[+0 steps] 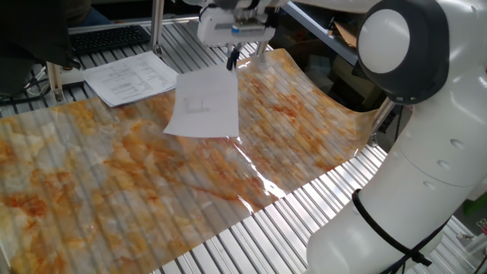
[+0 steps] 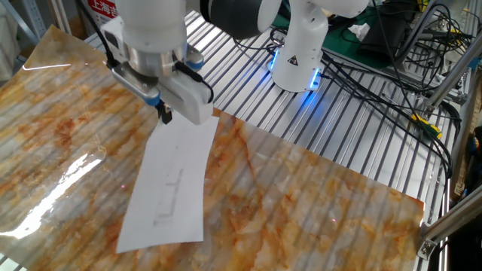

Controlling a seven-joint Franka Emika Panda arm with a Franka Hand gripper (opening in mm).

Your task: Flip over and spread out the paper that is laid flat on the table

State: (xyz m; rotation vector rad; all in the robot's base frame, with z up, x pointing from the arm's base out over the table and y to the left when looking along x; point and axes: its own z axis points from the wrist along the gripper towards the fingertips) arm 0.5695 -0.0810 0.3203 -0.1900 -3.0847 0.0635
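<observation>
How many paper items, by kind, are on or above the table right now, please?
Single sheet of paper, lifted at one edge by the gripper: 1
Stack of printed sheets lying on the table's far side: 1
Total: 2

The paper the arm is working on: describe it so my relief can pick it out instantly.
On the orange-and-grey marbled table, look below the gripper, which pinches one corner of the paper. It is one thin white sheet with faint grey print, lifted at that corner, unlike the densely printed stack lying flat near the keyboard.
</observation>
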